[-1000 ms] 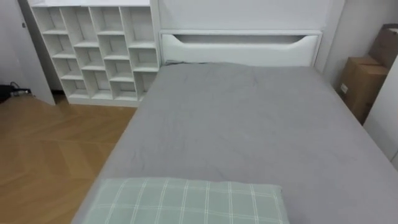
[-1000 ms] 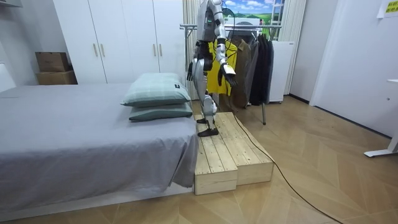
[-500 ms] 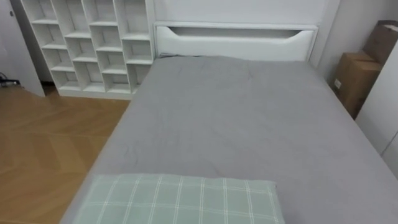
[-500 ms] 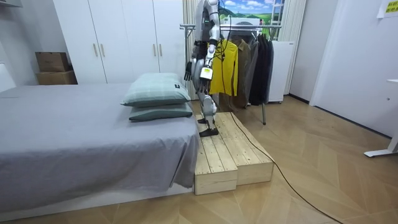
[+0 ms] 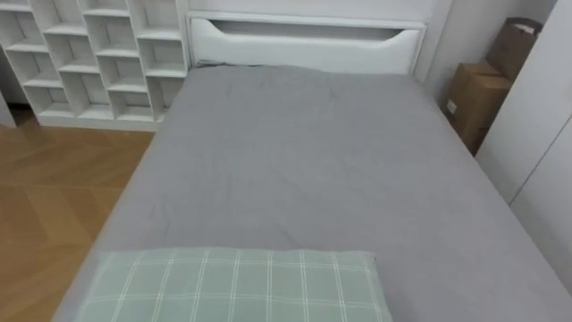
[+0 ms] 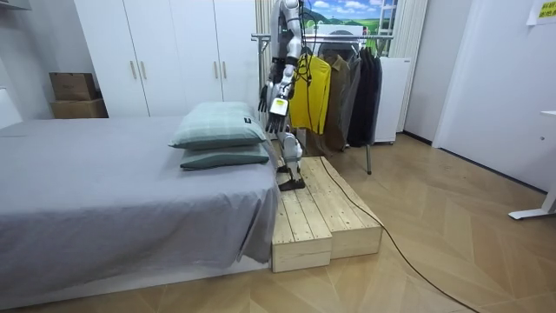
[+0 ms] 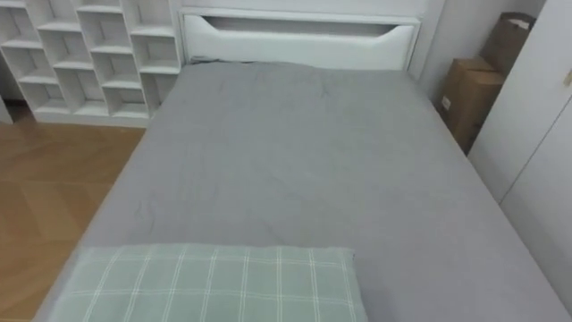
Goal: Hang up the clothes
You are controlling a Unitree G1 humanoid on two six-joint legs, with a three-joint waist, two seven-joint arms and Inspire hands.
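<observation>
1. Arm change: in the room view the left hand (image 6: 278, 107) has drawn back from its outstretched position on the rack side and now hangs close against the body. The right hand (image 6: 263, 96) is low at the front of the body. Both hands are too small there to tell whether the fingers are apart or together.
2. Stance: the robot stands on the wooden platform (image 6: 313, 217), between the bed (image 5: 313, 161) and the clothes rack (image 6: 263, 36).
3. Camera change: the eye views have swung toward the robot's right. The shelf unit (image 5: 80, 54) now sits further to the left edge and the cardboard boxes (image 5: 474, 98) have come further in. The bed itself has not moved.
4. Task item: the yellow shirt (image 6: 310, 91) hangs on the rack just behind the robot, beside the dark coats (image 6: 360, 96), apart from both hands.
5. Bed surface: the eye views show the grey sheet and the checked pillow (image 5: 232, 286) at the near edge.
6. Assessment: the withdrawn arm suggests that the yellow shirt is released and hung. The turn of the head suggests a search of the bed for the next item.
</observation>
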